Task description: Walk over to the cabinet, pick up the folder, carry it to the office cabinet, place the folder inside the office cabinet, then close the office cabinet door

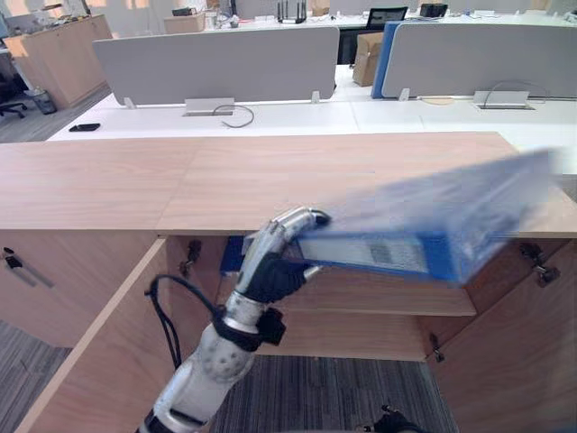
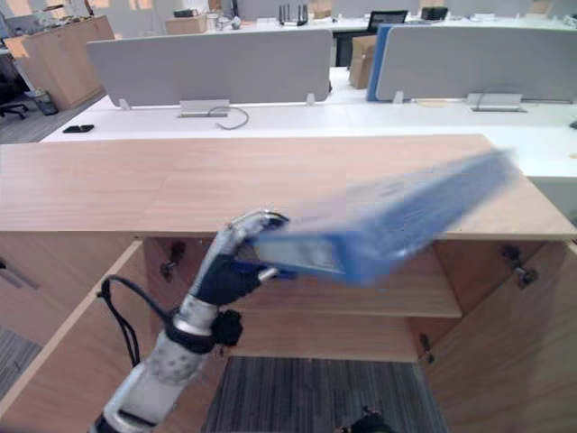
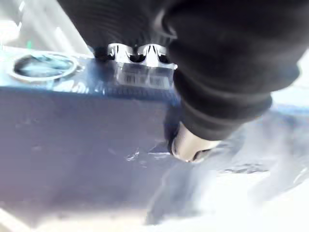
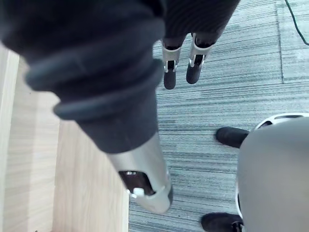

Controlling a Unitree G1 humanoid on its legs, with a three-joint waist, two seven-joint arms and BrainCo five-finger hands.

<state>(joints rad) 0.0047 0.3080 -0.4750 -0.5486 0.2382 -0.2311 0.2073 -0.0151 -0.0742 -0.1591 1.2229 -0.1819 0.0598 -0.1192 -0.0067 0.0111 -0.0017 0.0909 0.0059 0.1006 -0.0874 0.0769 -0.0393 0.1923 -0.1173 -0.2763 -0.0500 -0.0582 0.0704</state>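
Blue stiff board with a glossy skin: the folder (image 1: pixel 424 230) reads as a rigid lever-arch file, fairly light if empty, though whether it holds paper cannot be told. The robot's left hand (image 1: pixel 270 262) is clenched on its spine end, fingers (image 3: pixel 137 53) hooked over the labelled spine and the thumb (image 3: pixel 190 142) pressed on the cover below. The folder hangs in the air before the open office cabinet (image 1: pixel 180 180), higher than the front edge of the cabinet top. It is tilted, its far end rising to the right across that edge.

Held at one end, the long cover will lever against the grip, and the smooth surface could slide. The spine is the soundest place to hold, being thickest and stiffest. The metal finger ring (image 3: pixel 43 65) beside the fingers marks that end.

The right hand (image 4: pixel 145 174) hangs released over the carpet (image 4: pixel 231 96), fingers loose, next to a wooden panel.

Inside the cabinet, a shelf (image 1: pixel 388 298) shows beneath the folder, between the open left door (image 1: pixel 99 361) and right door (image 1: pixel 523 352). The folder hides much of the space above that shelf. A blue patch (image 1: pixel 233 253) behind the left hand may be part of this folder or another item; it cannot be told. The folder's far corner is hard to make out.
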